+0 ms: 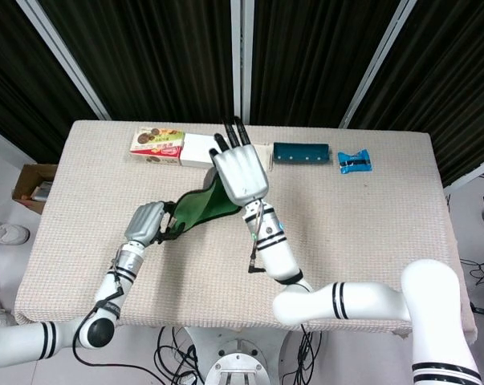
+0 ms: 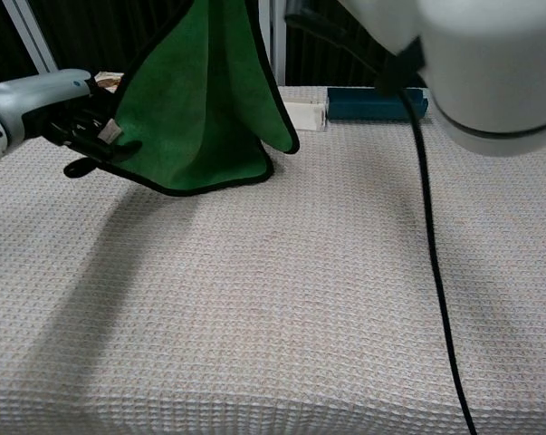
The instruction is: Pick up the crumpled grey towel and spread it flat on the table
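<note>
One green towel [image 1: 197, 205] is being counted, along with two hands: the left hand [image 1: 144, 223] and the right hand [image 1: 240, 176]. On the desk [image 1: 370, 224], one snack box [image 1: 156, 143], one white box [image 1: 197, 150], one teal case [image 1: 300, 152] and one blue pouch [image 1: 355, 161] are being counted.
</note>
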